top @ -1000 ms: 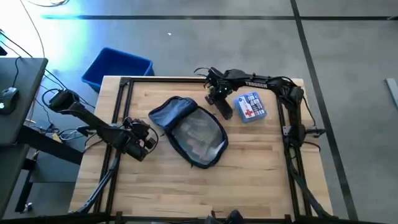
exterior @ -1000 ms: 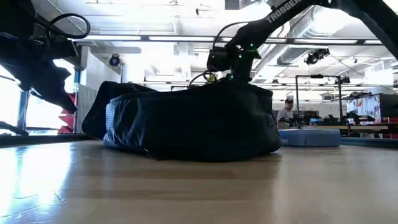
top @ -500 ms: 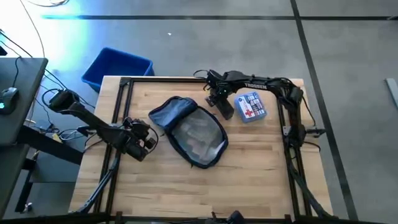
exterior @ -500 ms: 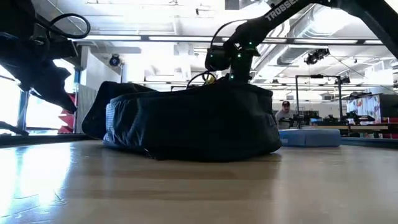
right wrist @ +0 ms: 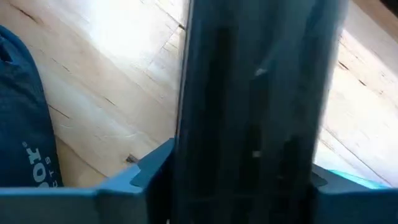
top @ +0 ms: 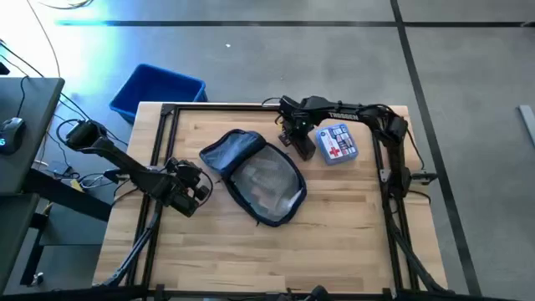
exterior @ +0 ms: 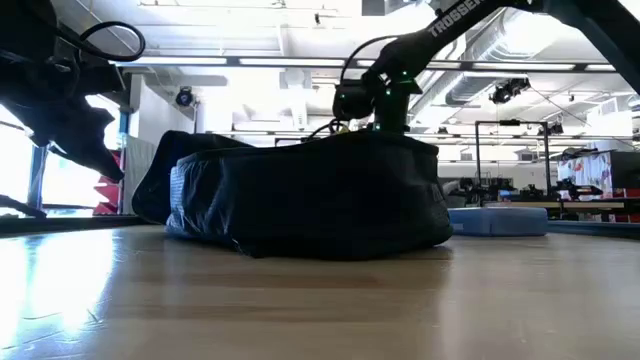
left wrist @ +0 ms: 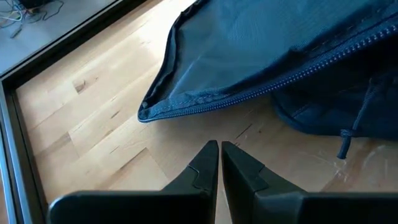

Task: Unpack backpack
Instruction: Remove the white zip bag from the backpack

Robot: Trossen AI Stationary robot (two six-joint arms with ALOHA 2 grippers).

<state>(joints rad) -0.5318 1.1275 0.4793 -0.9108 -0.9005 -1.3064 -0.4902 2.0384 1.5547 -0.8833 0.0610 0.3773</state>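
The dark navy backpack [top: 255,176] lies flat in the middle of the table. Its flap is thrown open toward the far left, and a clear pouch [top: 267,186] shows inside. My right gripper [top: 299,140] is just beyond the backpack's far right side, shut on a dark long object [right wrist: 255,93]. My left gripper [left wrist: 219,149] is shut and holds nothing, low over the table near the backpack's left side. In the low view the backpack [exterior: 300,200] hides the right gripper's fingers. My right gripper holds the dark long object [top: 304,149] between its two fingers, coming at it from above and slanting down. In the right wrist view the object runs out past the fingertips and fills the gap between them. I cannot tell whether its lower end rests on the table.
A blue first-aid kit [top: 336,142] lies on the table right of my right gripper. A bright blue bin [top: 157,90] stands off the table's far left corner. A black frame [top: 167,109] runs along the table's edges. Bare wood lies near the front edge.
My right gripper has shifted slightly toward the table's right edge with the dark object still held. The backpack has not moved.
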